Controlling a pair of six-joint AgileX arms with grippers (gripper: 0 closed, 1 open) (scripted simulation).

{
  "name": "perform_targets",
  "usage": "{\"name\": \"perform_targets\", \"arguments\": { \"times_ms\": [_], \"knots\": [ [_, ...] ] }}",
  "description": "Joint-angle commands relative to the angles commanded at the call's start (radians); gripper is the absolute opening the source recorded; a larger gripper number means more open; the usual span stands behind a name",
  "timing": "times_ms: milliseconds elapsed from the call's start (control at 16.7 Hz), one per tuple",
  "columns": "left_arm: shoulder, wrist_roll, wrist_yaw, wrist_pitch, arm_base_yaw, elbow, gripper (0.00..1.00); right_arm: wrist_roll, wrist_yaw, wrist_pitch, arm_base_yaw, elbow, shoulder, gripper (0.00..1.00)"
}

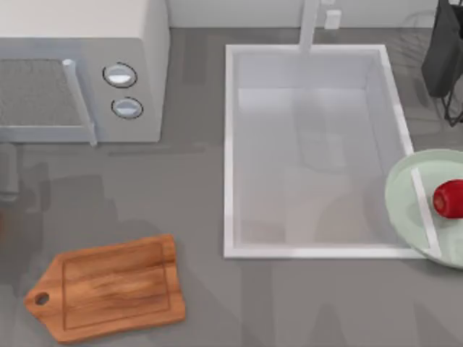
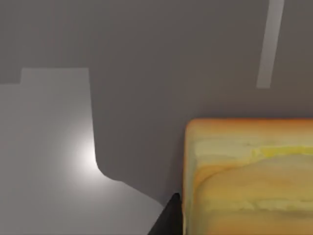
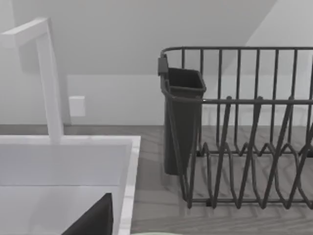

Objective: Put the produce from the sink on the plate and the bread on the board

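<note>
Produce [image 1: 449, 198] lies on the plate [image 1: 405, 195]; left pincer [image 2: 195, 215] seemingly clamps the bread [image 2: 249, 176].

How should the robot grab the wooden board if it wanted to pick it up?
Probably by the tapered handle end of the board, near the hole, coming from above at the table's left side. The board lies flat, so only its thin edges give the jaws something to close on.

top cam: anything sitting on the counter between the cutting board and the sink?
Nothing. In the top view the grey counter between the board and the sink rim is bare; the microwave sits farther back.
</note>
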Motion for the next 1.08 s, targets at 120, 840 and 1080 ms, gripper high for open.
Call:
{"name": "perform_targets", "arguments": {
  "times_ms": [120,840,1080],
  "knots": [
    [0.0,0.0,0.0,0.0,0.0,0.0,0.0,0.0,0.0,0.0,0.0,0.0,0.0,1.0],
    [-0.066,0.041,-0.052,-0.105,0.065,-0.013,0.0,0.0,0.0,0.0,0.0,0.0,0.0,1.0],
    [-0.135,0.06,-0.072,-0.232,0.094,0.091,0.0,0.0,0.0,0.0,0.0,0.0,0.0,1.0]
  ]
}}
